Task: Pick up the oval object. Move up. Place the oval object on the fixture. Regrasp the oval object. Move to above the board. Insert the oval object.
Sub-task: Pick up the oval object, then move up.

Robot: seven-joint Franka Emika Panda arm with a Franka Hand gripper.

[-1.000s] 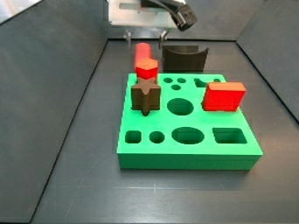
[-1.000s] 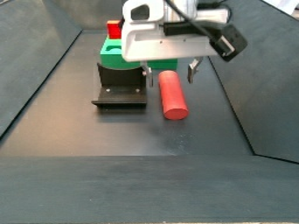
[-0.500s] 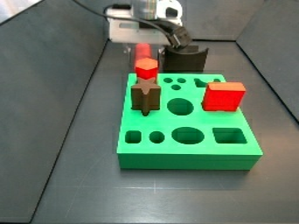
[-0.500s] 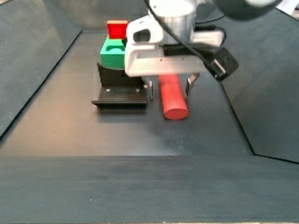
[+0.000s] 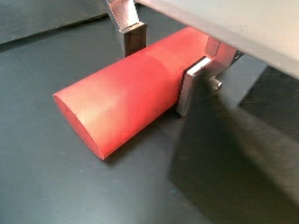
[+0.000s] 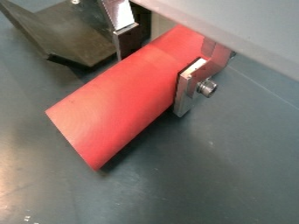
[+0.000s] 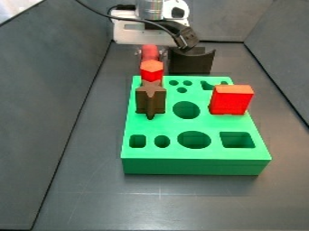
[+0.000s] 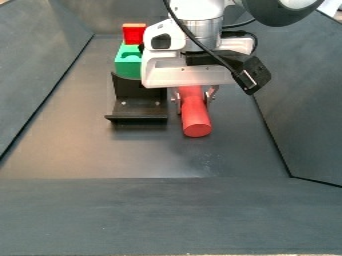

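A: Gripper (image 5: 163, 55) status?
B: Lowered over the oval object (image 5: 122, 100); silver fingers (image 6: 191, 87) are set vs. both its flanks, jaws narrowed onto it.
A: Object loc.?
B: Laid flat on the dark floor, just right of the fixture (image 8: 138, 101), w/ the board (image 7: 193, 132) beyond.

Far end of oval object (image 5: 128, 96) behind hand (image 5: 163, 63); board (image 8: 127, 62) mostly hidden.

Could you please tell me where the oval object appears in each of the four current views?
Wrist view: oval object lies between the hand's fingers.
Wrist view: oval object, same, fixture beside it.
Side view: mostly hidden behind the hexagonal peg, below the hand.
Side view: on the floor, right of the fixture.
Shared landmark: the hand.
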